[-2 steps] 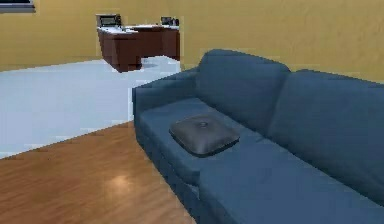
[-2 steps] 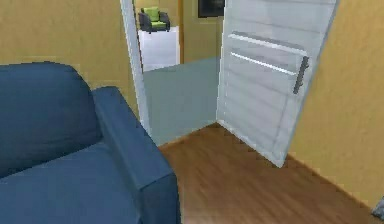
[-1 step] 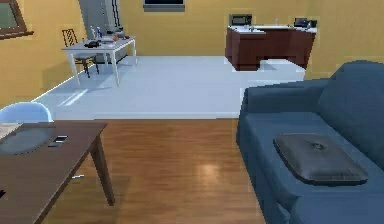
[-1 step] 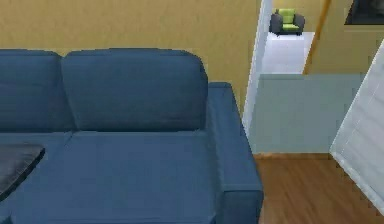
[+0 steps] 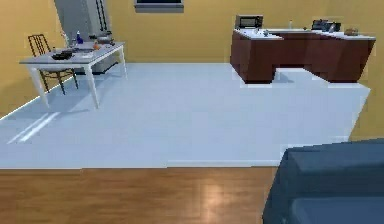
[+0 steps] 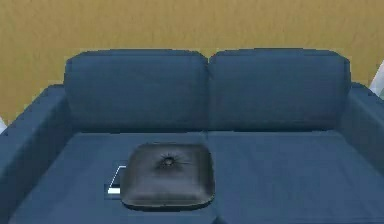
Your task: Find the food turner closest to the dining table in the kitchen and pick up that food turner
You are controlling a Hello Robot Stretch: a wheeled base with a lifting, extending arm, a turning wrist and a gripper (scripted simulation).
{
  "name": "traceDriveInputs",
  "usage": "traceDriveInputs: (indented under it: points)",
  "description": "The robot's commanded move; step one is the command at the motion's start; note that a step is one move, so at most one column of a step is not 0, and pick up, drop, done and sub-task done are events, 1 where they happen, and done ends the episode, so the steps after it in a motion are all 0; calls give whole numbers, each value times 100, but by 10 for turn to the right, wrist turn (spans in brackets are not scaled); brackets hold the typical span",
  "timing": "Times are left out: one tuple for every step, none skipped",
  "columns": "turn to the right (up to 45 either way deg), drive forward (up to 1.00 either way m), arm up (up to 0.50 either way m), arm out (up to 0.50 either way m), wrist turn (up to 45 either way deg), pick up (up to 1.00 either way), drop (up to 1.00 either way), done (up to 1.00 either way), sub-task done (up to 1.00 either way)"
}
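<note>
Wood floor (image 5: 120,195) runs along the bottom of the forward view, brown and shiny, and a dark blue sofa corner (image 5: 330,185) juts into the lower right of the frame. Beyond the wood lies a wide pale blue-grey floor (image 5: 190,110) that takes up the middle.

At the upper left stands a white table (image 5: 60,64) on thin white legs, with a dark chair (image 5: 42,48) behind it against the yellow wall (image 5: 205,30). Several small things (image 5: 82,45) lie on its top, too small to name. Which of them is the food turner, if any, I cannot tell. At the upper right stands a long brown kitchen counter with a pale top that bends round a corner. A dark box (image 5: 249,22) sits at its left end and another dark thing (image 5: 323,25) farther right. A grey upright panel (image 5: 80,18) fills the top left behind the white table.

In the arm side view, a dark square cushion (image 6: 170,175) with a dimple in its middle lies low in the frame, on the seat of a blue sofa (image 6: 270,160). A thin white-edged flat thing (image 6: 113,186) pokes out at the cushion's left side, touching it. Two back cushions (image 6: 205,90) stand side by side across the middle, with a yellow wall above them.

How my jaws stand I cannot tell.
</note>
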Motion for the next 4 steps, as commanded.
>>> traceDriveInputs:
  points:
    - [0,45,0,0,0,0,0,0,0]
    - [-210,0,0,0,0,0,0,0,0]
    - [0,100,0,0,0,0,0,0,0]
    - [-30,0,0,0,0,0,0,0,0]
